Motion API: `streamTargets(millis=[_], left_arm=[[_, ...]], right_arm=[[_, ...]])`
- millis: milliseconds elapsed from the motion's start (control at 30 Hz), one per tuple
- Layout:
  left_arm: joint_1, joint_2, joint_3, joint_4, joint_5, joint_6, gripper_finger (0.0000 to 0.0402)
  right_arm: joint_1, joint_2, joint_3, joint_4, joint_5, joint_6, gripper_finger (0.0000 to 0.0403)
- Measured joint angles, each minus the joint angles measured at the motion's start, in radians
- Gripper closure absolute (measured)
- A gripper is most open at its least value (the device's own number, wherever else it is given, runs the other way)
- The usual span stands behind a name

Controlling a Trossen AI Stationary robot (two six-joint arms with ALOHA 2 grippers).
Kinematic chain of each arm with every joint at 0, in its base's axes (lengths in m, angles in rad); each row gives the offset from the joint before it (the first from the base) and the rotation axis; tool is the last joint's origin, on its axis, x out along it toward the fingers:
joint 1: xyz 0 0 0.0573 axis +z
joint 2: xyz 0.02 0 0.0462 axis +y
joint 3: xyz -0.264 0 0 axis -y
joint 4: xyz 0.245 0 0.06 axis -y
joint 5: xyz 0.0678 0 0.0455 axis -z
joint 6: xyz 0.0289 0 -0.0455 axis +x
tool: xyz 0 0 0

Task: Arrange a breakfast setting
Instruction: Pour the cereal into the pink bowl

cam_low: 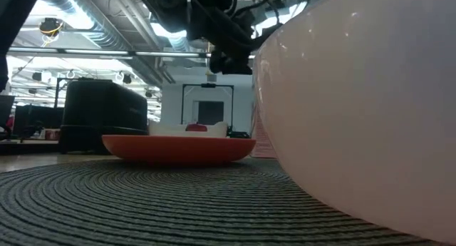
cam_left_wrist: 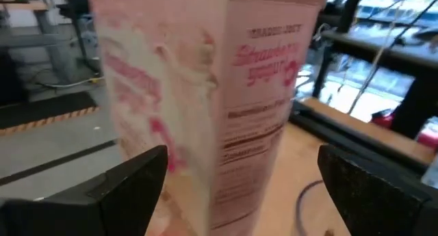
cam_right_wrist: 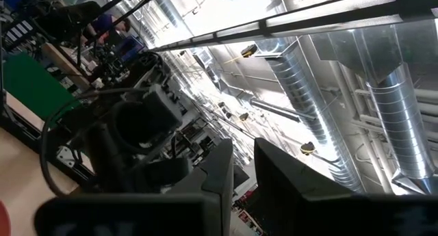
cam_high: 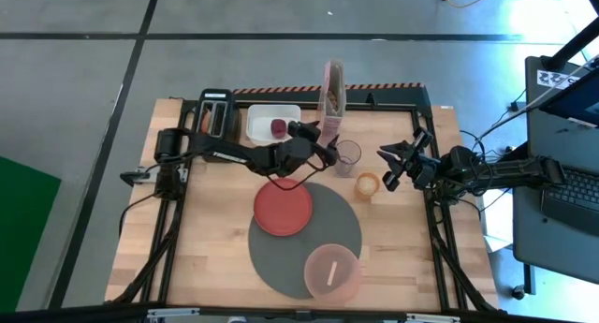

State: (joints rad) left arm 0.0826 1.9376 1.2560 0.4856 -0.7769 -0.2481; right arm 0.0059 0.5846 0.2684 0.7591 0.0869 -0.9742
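Sitting at the near edge of the round dark-grey mat (cam_high: pixel 305 237), the pink see-through bowl (cam_high: pixel 331 271) holds the thin gold spoon (cam_high: pixel 331 273); in the low view the bowl's wall (cam_low: pixel 363 103) fills the right side. Farther in, the red plate (cam_high: pixel 283 209) lies on the mat's far-left part, empty, and shows in the low view as a shallow red dish (cam_low: pixel 178 147).

Beyond the mat's far-right edge, a small orange cup of pale food stands on bare wood. A clear cup (cam_high: pixel 348 154) stands just left of it and a little farther back.

Left gripper (cam_high: pixel 328 146) hovers between plate and cup, fingers spread wide, facing the pink cereal box (cam_left_wrist: pixel 205 99), which stands upright between the fingers (cam_left_wrist: pixel 130 188) in the left wrist view, not touching them. In the high view the box (cam_high: pixel 333 98) stands at the table's far edge.

Right gripper (cam_high: pixel 397 167) waits just right of the small orange cup, tilted upward; fingers nearly together, holding nothing.

At the far side, the dark-red fruit piece (cam_high: pixel 279 127) lies in the white tub (cam_high: pixel 262 117), beside the black toaster (cam_high: pixel 216 115).
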Motion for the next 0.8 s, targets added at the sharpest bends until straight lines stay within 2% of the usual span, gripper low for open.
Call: streamTargets(millis=[300,600,800], left_arm=[[0.016,0.049,0.0,0.119,0.001,0.014,0.0027],[0.052,0.049,0.0,0.132,0.001,0.009,0.0027],[0.071,0.049,0.0,0.131,0.029,-0.046,0.0027]], right_arm=[[0.0,0.0,0.0,-0.001,0.0,0.0,0.0338],[0.0,0.0,0.0,-0.002,0.0,0.0,0.0338],[0.0,0.0,0.0,-0.002,0.001,0.0,0.0338]])
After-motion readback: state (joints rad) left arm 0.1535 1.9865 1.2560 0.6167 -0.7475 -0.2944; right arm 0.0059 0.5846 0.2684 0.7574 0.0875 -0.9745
